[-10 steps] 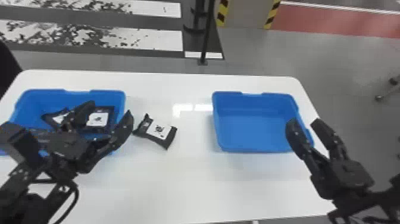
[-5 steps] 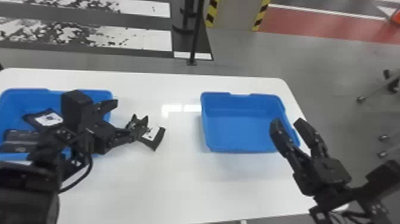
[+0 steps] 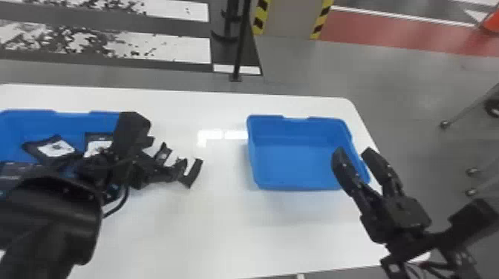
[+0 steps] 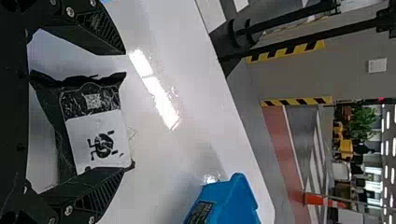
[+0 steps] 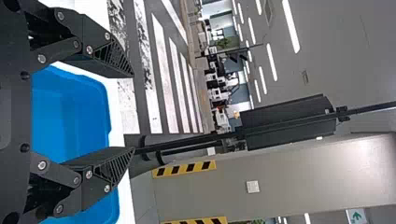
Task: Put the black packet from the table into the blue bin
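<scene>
One black pkt (image 4: 100, 140) is to be moved; it seems to lie on the white tbl (image 3: 222, 230), btwn the spread fingers of the L gripper (image 4: 125, 111). One finger is at its edge, the other is apart, so I judge that the grasp is not yet made. The approach is approx. complete; closing, lifting, carrying and release are left. As for the goal, there is a L blue bin (image 3: 74, 124) w/ other pkts (image 3: 55, 148) inside, and a R blue bin (image 3: 297, 130); which is meant, I cannot tell. The R gripper (image 3: 353, 150) is parked near the latter, fingers also spread, w/ nothing btwn.
</scene>
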Controlling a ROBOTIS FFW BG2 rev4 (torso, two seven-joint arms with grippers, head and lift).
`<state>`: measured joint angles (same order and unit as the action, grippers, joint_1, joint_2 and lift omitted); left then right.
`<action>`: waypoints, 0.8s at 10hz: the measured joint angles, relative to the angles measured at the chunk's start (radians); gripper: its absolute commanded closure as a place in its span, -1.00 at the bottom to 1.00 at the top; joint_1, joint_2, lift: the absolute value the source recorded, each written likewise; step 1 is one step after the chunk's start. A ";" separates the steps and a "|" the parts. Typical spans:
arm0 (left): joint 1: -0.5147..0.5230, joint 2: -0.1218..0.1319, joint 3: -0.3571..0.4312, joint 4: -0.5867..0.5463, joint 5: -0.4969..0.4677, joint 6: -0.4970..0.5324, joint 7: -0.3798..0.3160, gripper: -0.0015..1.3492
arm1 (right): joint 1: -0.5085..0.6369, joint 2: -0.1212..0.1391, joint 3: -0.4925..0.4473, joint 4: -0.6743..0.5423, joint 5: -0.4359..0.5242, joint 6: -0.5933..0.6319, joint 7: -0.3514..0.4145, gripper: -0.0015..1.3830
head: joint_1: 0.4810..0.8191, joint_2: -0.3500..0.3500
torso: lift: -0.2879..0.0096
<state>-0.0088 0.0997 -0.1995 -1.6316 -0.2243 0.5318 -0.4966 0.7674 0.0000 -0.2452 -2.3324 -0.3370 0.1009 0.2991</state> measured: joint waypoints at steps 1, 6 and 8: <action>-0.036 -0.002 -0.035 0.043 -0.004 0.020 -0.001 -0.78 | -0.004 0.000 0.000 0.003 0.000 0.000 0.000 -0.26 | 0.27 -0.65 | 0.20; -0.120 -0.013 -0.091 0.170 -0.063 0.105 -0.009 0.33 | -0.002 0.000 -0.002 0.005 -0.006 0.000 0.001 -0.26 | 0.27 -0.66 | 0.20; -0.121 -0.013 -0.076 0.174 -0.074 0.080 -0.031 0.82 | -0.004 0.000 0.000 0.005 -0.006 0.000 0.000 -0.26 | 0.27 -0.65 | 0.20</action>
<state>-0.1296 0.0870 -0.2758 -1.4576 -0.2988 0.6116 -0.5273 0.7633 0.0000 -0.2454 -2.3275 -0.3430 0.1008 0.2992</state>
